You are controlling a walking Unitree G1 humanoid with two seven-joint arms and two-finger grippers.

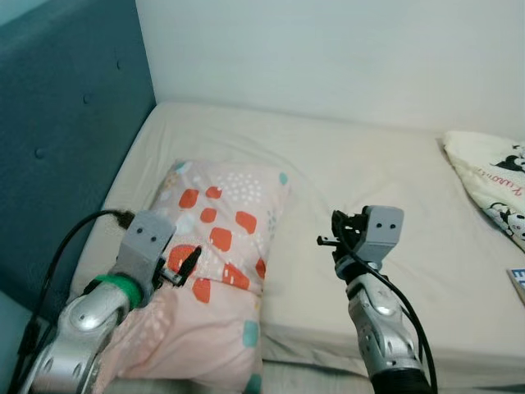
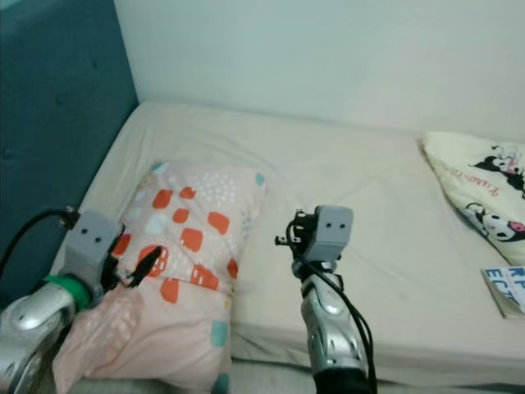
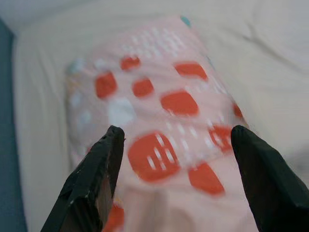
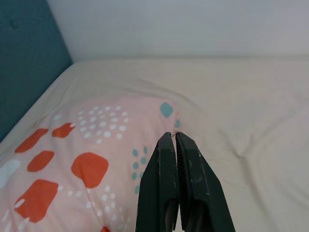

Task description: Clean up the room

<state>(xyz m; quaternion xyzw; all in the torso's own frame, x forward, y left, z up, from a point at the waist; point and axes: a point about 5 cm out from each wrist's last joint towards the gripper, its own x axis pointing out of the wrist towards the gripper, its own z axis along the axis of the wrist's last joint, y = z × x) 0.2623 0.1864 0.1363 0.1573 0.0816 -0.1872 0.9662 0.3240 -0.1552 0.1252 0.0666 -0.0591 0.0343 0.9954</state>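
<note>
The left hand point(image 1: 182, 271) is hovering over the near half of the soft pink pillow with orange-red patches and teal and white dots point(image 1: 225, 238), its 2 black fingers point(image 3: 94, 174) spread wide apart. The right hand point(image 4: 179, 186) is hanging just beside the pillow's right edge, its 2 fingers pressed together on nothing. The pillow is lying on the cream-sheeted bed point(image 1: 361, 180), its near end drooping over the bed's edge. Well away from the pillow, at the bed's right side, a cream cartoon-print cushion point(image 2: 480, 185) is resting, with a blue-and-white booklet point(image 2: 507, 289) near it. Left of the pillow, the teal padded headboard point(image 1: 66, 123) is standing.
</note>
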